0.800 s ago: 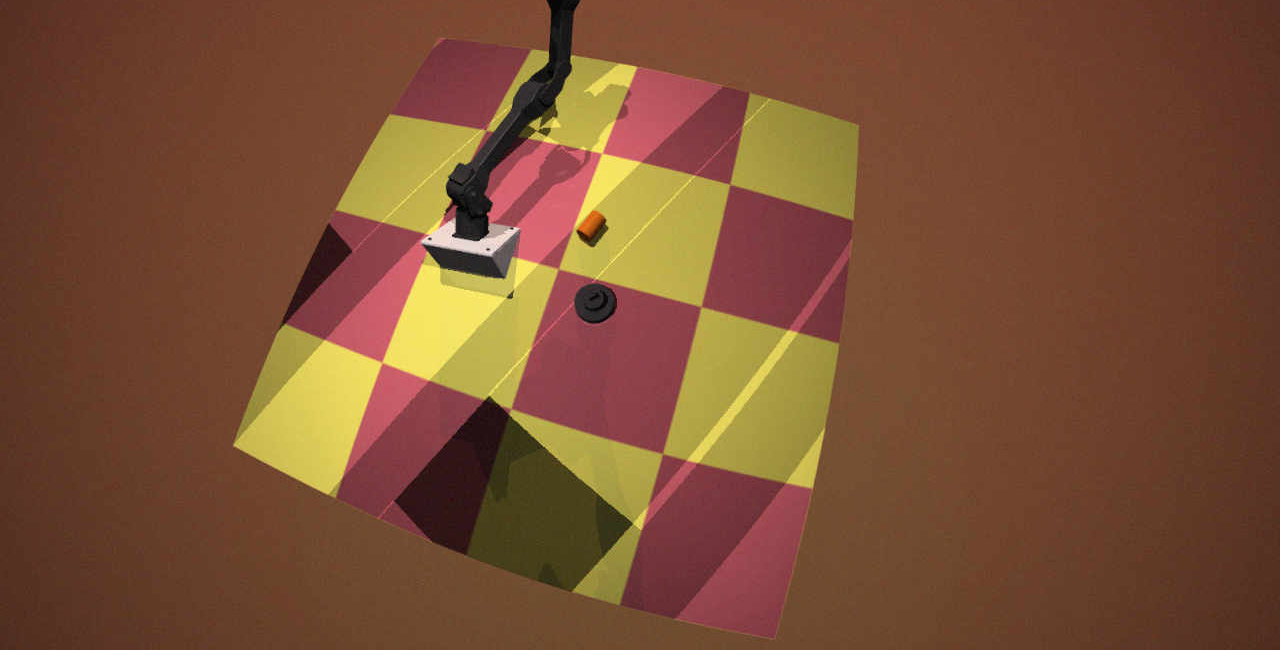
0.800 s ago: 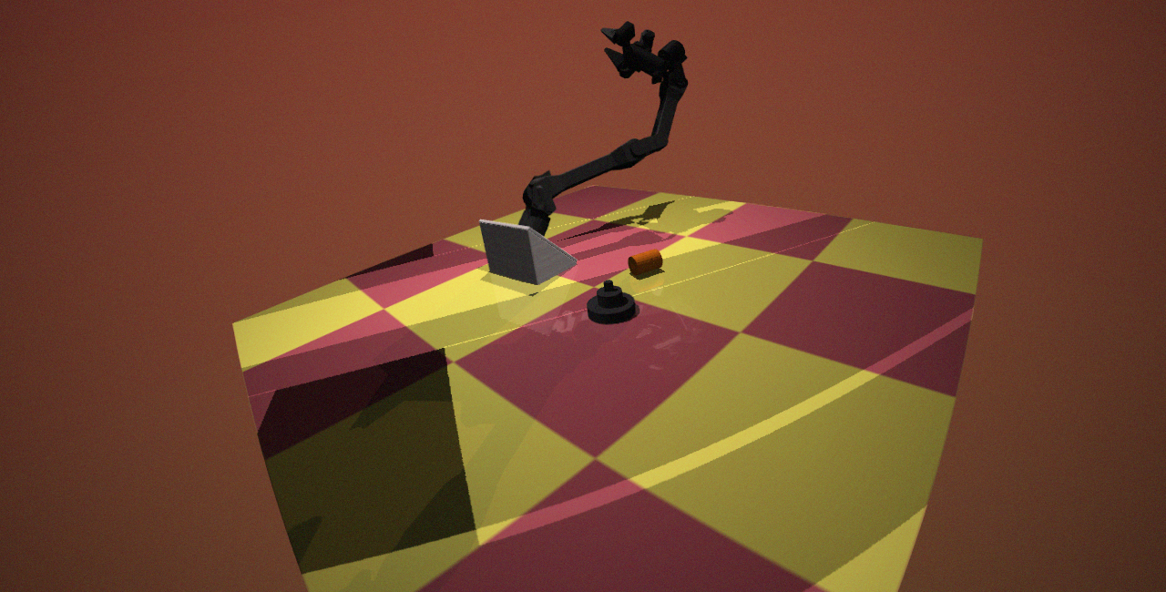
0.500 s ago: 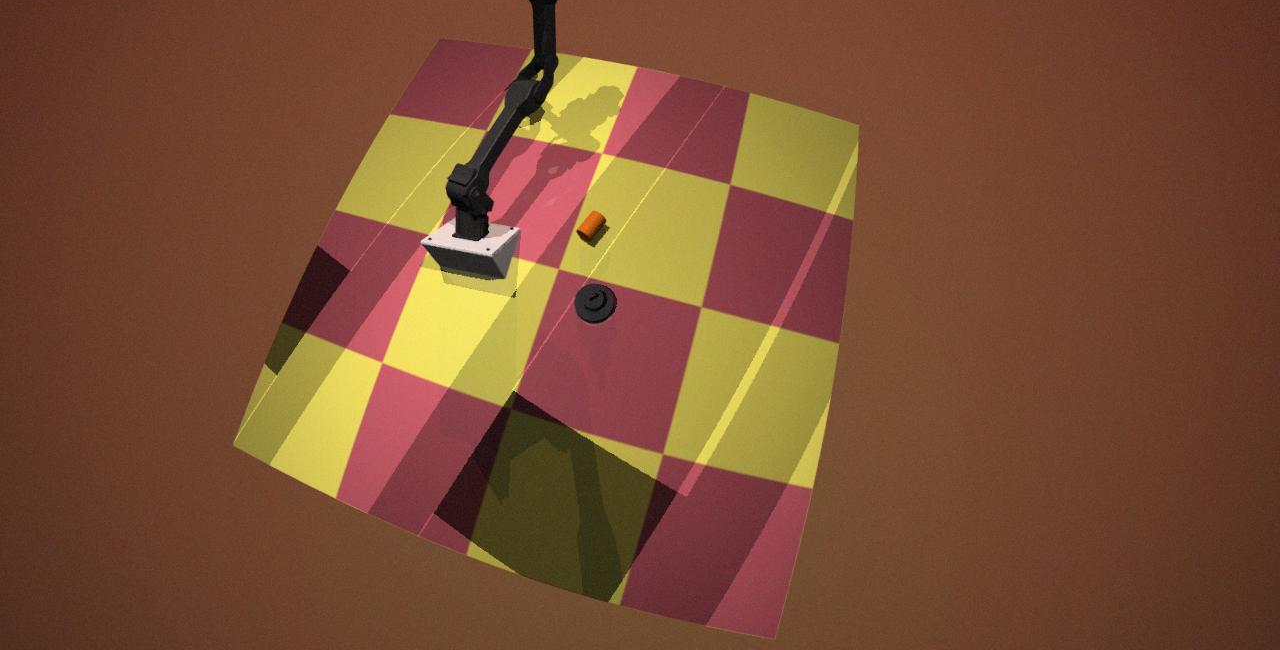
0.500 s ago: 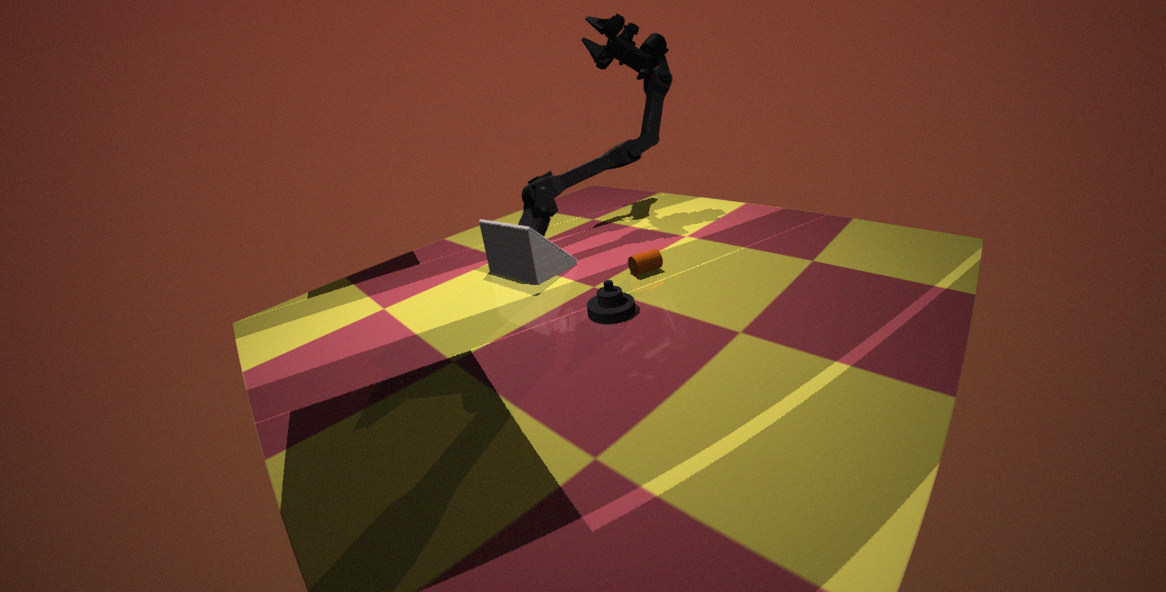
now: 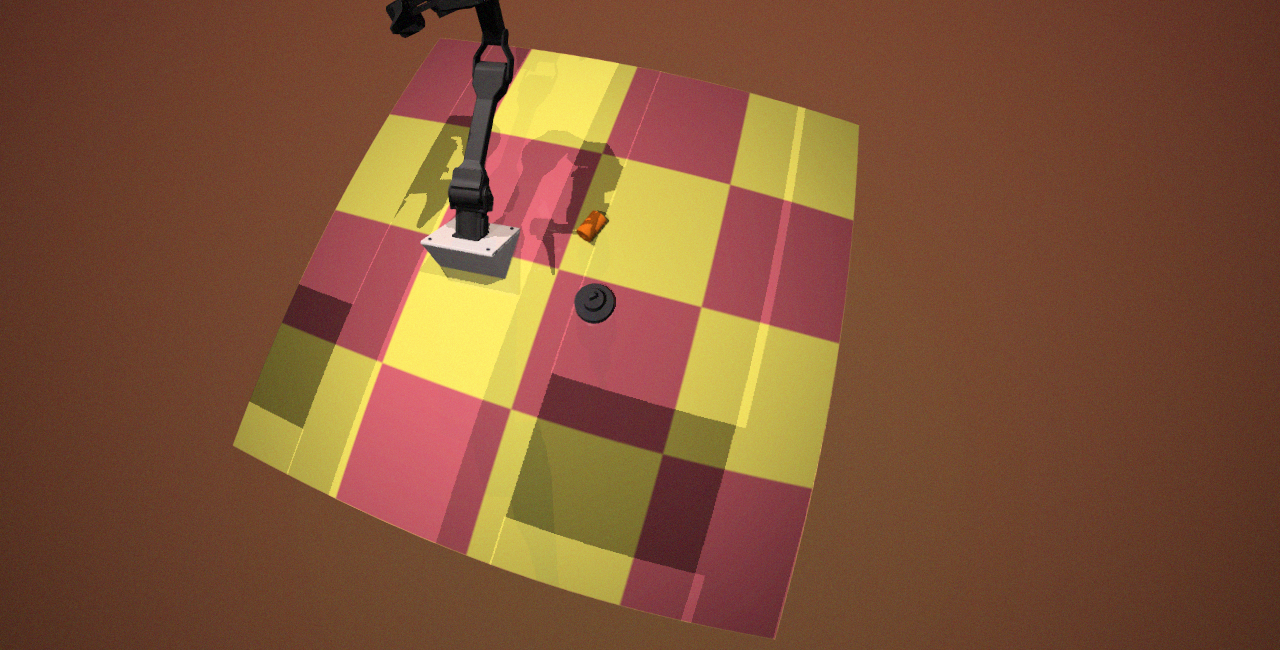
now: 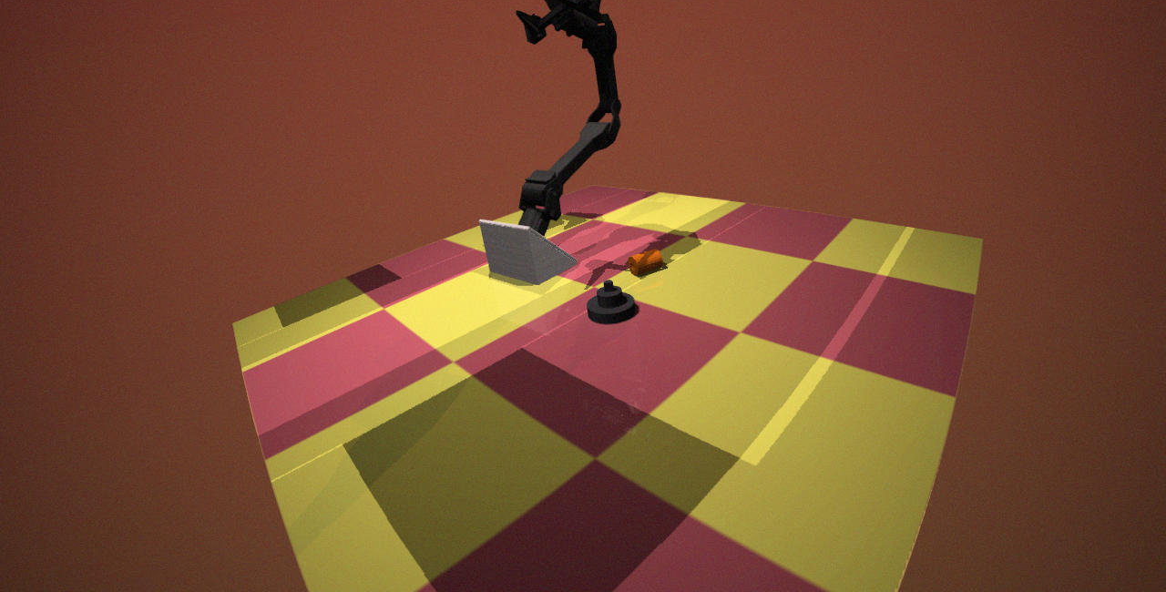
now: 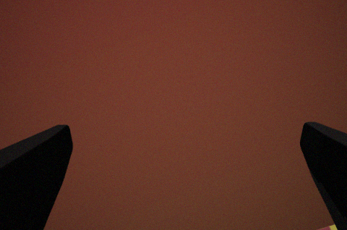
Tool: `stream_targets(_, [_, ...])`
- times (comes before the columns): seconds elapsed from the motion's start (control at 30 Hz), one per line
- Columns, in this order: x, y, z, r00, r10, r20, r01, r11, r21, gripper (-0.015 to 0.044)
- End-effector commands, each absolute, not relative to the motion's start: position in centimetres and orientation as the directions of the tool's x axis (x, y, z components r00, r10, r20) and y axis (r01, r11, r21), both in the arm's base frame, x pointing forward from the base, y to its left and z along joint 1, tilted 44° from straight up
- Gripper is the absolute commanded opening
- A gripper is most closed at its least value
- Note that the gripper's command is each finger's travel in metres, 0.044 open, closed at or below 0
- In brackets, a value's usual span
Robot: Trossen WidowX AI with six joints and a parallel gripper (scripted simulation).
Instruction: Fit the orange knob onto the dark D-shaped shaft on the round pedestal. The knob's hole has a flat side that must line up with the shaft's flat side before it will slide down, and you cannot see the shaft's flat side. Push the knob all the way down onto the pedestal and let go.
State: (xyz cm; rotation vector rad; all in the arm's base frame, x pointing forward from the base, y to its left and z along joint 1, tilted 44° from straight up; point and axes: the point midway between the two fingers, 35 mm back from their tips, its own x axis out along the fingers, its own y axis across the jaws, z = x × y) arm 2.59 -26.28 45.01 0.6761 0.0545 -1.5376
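My jaws gape wide, holding nothing. Near the pedestal (image 5: 606, 315) (image 6: 611, 311), the orange knob (image 5: 591, 225) (image 6: 645, 263) lies sideways; likely stiff, maybe rolling, best gripped across its round middle.

A black six-joint robot arm (image 6: 580, 155) rises from a grey wedge-shaped base (image 6: 513, 256) near the table's far left edge, its gripper (image 6: 528, 17) high above the tabletop. The orange knob (image 6: 645, 262) lies on its side, nearer the far edge than the round dark pedestal (image 6: 611, 311), whose shaft (image 6: 608, 286) stands upright. The checkered table (image 6: 864, 392) has its far right corner well apart from both.
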Motion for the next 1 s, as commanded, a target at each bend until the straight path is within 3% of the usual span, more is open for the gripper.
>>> stream_targets(0.0, [8.1, -27.7, 39.9, 0.258, -0.771, -0.582, 0.883, -0.055, 0.465, 0.044])
stream_targets(0.2, [16.9, -26.1, 31.5, 0.463, -0.459, -0.758, 0.826, -0.087, 0.557, 0.044])
stream_targets(0.4, [23.8, -20.0, 23.5, 0.507, -0.068, -0.859, 0.836, -0.202, 0.51, 0.044])
stream_targets(0.57, [27.1, -12.5, 17.4, 0.413, 0.257, -0.874, 0.896, -0.284, 0.34, 0.044])
stream_targets(0.77, [27.3, -2.0, 11.2, 0.159, 0.576, -0.802, 0.957, -0.291, -0.019, 0.044])
stream_targets(0.87, [25.6, 2.4, 9.3, 0.022, 0.677, -0.736, 0.937, -0.271, -0.221, 0.044])
stream_targets(0.97, [24.9, 3.2, 8.9, -0.007, 0.694, -0.72, 0.927, -0.265, -0.265, 0.044])
